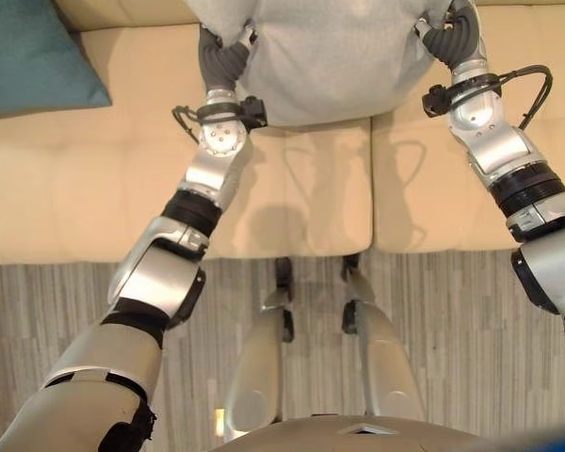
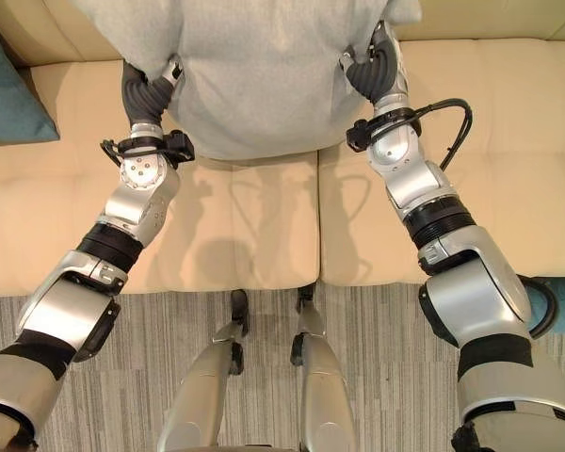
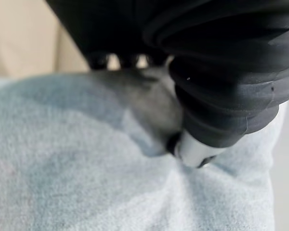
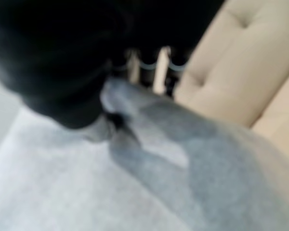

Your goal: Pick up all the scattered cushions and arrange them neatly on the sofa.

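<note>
Left eye view: both hands pinch the grey cushion over the cream sofa, teal cushion beside.

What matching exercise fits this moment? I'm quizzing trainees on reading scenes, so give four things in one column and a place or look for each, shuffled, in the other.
Things:
1. grey cushion
2. teal cushion
3. sofa
4. floor

Place or look:
a. cream, with tufted seats
b. gripped at its two sides by the left hand and the right hand
c. lying on the seat towards the robot's left
d. grey, with fine stripes

Pairs: 1-b, 2-c, 3-a, 4-d
</note>
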